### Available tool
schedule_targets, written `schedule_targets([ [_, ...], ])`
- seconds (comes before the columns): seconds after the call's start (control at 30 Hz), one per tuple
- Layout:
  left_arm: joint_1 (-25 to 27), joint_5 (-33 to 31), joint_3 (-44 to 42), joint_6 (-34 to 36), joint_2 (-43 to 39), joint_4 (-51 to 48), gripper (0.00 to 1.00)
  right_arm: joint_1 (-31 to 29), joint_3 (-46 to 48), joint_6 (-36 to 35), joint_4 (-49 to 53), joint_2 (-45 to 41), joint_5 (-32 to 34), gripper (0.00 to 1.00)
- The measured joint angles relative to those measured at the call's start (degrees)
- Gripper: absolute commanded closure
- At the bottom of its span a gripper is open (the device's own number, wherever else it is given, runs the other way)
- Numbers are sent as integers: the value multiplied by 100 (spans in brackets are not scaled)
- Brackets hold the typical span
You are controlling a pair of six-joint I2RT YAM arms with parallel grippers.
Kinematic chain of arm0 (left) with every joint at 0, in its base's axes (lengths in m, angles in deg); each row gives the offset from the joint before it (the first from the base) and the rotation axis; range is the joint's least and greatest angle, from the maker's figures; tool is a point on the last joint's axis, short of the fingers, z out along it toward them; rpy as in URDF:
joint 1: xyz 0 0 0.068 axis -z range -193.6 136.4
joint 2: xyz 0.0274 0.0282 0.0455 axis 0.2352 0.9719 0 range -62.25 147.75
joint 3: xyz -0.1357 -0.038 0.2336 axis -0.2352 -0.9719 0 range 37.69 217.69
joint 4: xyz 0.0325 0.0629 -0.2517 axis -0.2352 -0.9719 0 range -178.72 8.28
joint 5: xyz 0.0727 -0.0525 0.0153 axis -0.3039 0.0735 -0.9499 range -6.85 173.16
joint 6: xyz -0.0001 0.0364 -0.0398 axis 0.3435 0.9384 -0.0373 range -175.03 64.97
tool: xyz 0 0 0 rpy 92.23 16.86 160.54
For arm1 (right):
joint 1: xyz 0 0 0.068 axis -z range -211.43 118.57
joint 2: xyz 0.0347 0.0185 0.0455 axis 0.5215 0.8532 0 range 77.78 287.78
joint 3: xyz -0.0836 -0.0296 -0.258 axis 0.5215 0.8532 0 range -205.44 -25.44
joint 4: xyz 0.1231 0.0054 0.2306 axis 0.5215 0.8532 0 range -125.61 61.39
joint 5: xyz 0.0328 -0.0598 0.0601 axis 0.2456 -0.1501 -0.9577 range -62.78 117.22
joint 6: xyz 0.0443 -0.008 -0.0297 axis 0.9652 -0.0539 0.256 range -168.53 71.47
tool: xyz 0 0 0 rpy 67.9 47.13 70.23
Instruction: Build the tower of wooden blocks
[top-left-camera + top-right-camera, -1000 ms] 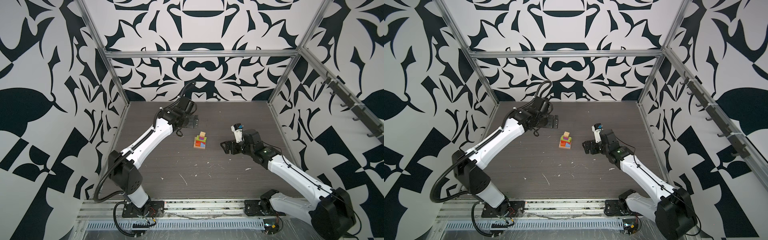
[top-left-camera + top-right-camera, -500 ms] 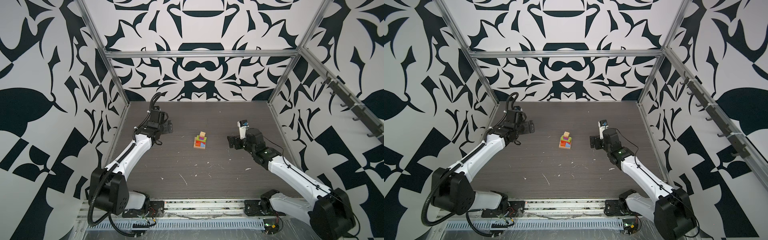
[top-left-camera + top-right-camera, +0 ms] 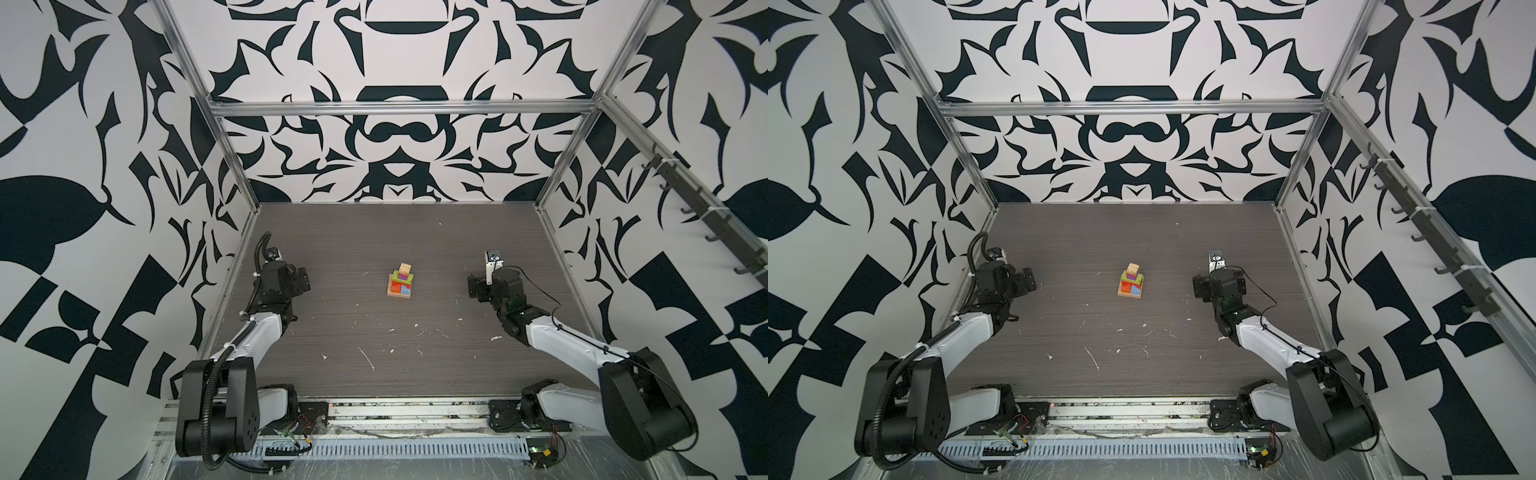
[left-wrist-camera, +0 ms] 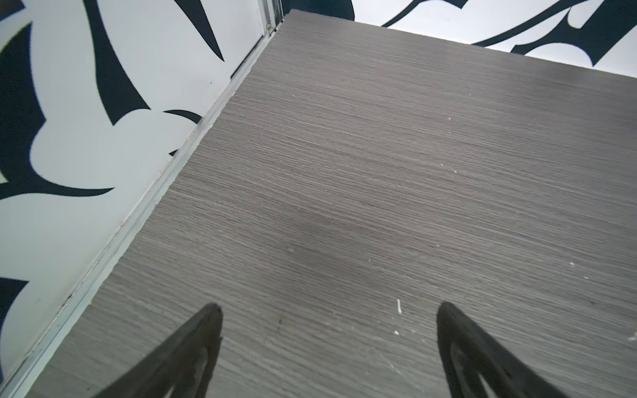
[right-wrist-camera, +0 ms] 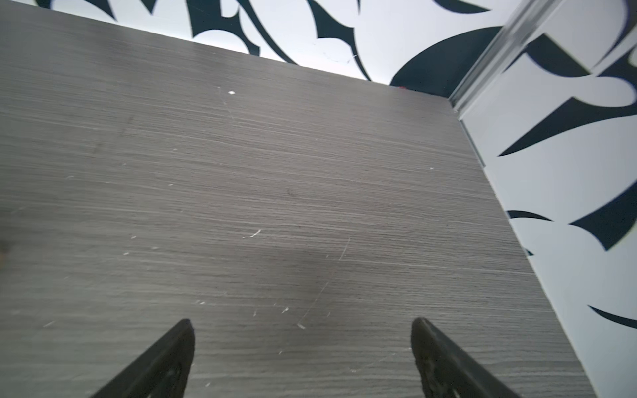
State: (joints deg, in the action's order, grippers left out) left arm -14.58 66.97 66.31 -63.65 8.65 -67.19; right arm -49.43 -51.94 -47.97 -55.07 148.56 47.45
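Now the stepped tower of coloured wood blocks [image 3: 401, 284] is seen central on the tabletop [image 3: 374, 353], well apart from the left hand [image 4: 329, 305] and right hand [image 5: 302, 319], both spread empty; it could be toppled by a careless sweep.

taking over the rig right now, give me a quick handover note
Left gripper: open, empty, over the left side of the table.
Right gripper: open, empty, over its right side.
Wood block tower: standing mid-table with the plain wood cube on top, and neither gripper touches it.
Done: the stack looks complete; no loose blocks in view.
Left to do: probably nothing more to stack.
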Motion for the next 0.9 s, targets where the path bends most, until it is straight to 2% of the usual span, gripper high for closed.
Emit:
schedule_targets([
  [0.13, -35, 15, -337, 33, 98, 979, 0, 79, 162, -129, -664, 404, 341, 0],
  [0.3, -42, -92, -717, 7, 608, 2079, 0, 291, 494, -280, -1775, 1082, 791, 0],
  [0.47, -42, -271, -1086, 4, 1156, 3167, 1, 560, 935, -232, -3047, 1617, 804, 1],
  [0.57, -48, -293, -1185, 28, 1665, 3840, 1, 634, 1034, -219, -3440, 1965, 796, 0],
  [0.63, -48, -308, -1110, 50, 1871, 3845, 0, 748, 964, -155, -3388, 2024, 680, 0],
  [0.9, -52, -334, -896, 33, 1851, 3794, 0, 1067, 813, 94, -3416, 1952, 461, 0],
])
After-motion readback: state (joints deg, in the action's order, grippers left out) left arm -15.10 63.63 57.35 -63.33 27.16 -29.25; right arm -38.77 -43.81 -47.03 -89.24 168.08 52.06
